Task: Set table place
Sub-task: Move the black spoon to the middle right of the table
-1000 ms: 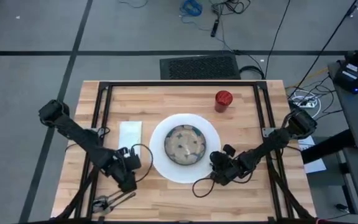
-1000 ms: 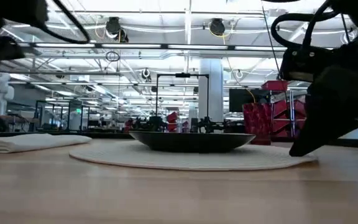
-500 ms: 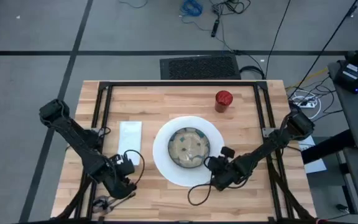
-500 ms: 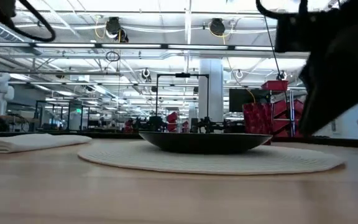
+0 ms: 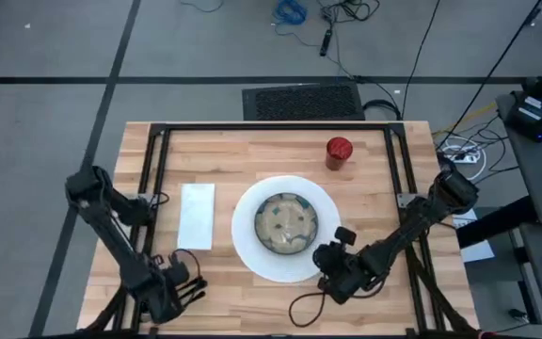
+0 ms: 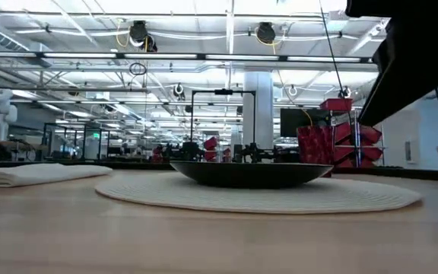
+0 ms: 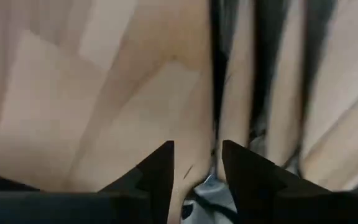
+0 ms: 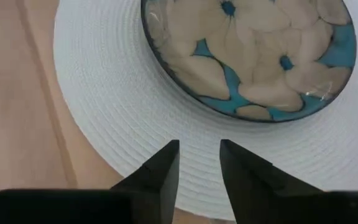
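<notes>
High view: worktop [image 5: 252, 155] carries one placemat [image 5: 252, 247], one bowl [image 5: 288, 224], one napkin [image 5: 197, 216], one cup [image 5: 338, 152]; left pincer [image 7: 197, 163] and right pincer [image 8: 199, 157] each slightly spread, pinching nothing.

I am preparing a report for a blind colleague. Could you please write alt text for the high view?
Seen from above, a wooden table holds a round white mat with a flower-patterned bowl on it, a white napkin at its left and a red cup behind. The left end effector is at the front-left corner, and the right end effector is at the mat's front-right rim.
</notes>
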Robot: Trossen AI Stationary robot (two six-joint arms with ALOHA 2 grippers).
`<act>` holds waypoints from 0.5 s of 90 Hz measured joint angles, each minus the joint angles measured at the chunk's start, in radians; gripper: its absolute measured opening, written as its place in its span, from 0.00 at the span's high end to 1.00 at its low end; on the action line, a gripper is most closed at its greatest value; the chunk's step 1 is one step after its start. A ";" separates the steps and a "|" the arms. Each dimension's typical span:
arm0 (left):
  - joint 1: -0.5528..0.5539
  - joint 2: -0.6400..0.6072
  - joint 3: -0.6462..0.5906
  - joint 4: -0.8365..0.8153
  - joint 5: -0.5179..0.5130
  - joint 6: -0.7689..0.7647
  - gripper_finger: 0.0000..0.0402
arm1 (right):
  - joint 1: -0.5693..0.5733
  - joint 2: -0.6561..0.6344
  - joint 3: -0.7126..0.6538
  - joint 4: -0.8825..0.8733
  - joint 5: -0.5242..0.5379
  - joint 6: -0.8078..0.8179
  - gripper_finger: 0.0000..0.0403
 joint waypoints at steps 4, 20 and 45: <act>-0.006 0.010 0.000 0.022 0.000 0.000 0.70 | 0.001 0.000 0.000 -0.006 0.001 0.004 0.74; -0.011 0.018 0.001 0.037 -0.007 0.000 0.70 | -0.008 -0.001 0.000 -0.017 0.002 0.004 0.74; -0.015 0.037 0.000 0.021 0.003 0.009 0.70 | -0.009 -0.002 0.000 -0.017 0.007 0.004 0.74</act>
